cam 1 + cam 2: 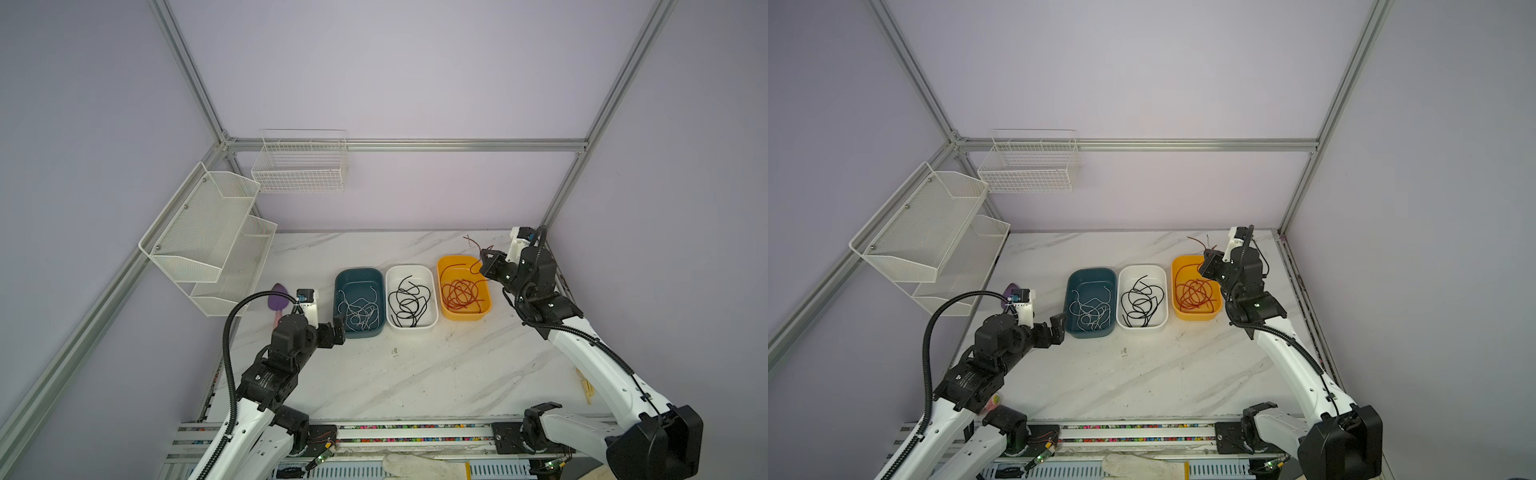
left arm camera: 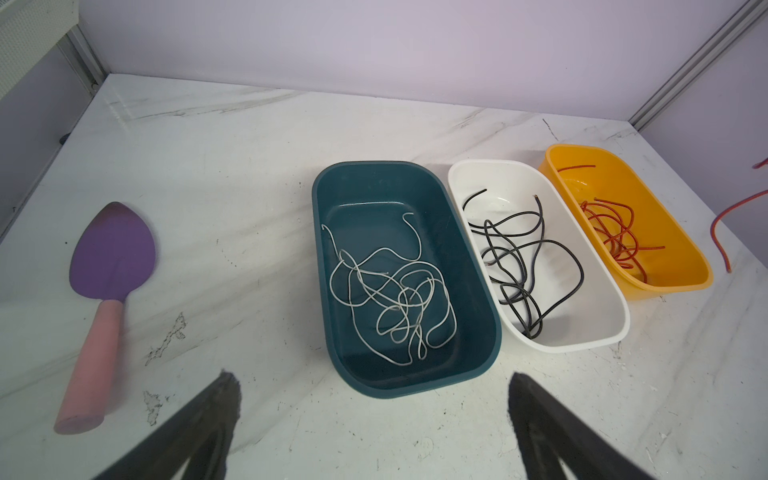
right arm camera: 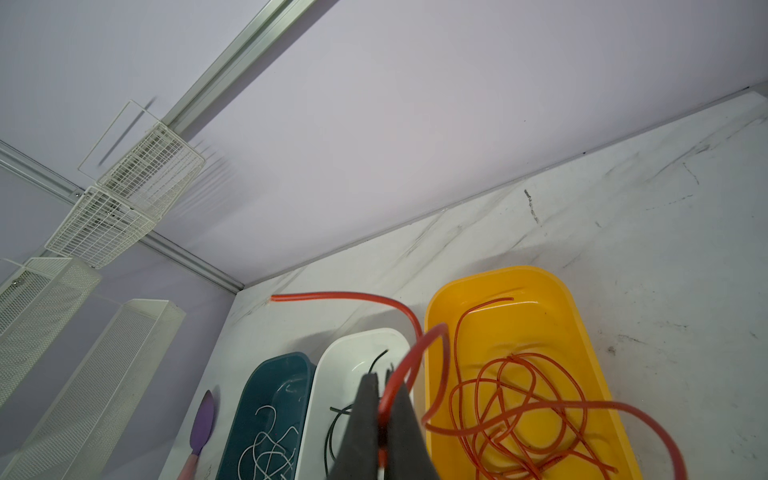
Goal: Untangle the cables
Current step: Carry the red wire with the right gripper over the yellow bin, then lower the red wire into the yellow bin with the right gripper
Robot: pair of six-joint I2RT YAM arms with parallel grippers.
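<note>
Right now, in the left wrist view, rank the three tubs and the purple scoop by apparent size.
1. teal tub
2. white tub
3. orange tub
4. purple scoop
The tub order follows nearness to the camera; in both top views they look alike, so true sizes may match.

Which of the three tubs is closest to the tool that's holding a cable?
The yellow tub, at the row's right end, holding red cables; the right tool pinches a red cable by its far corner.
</note>
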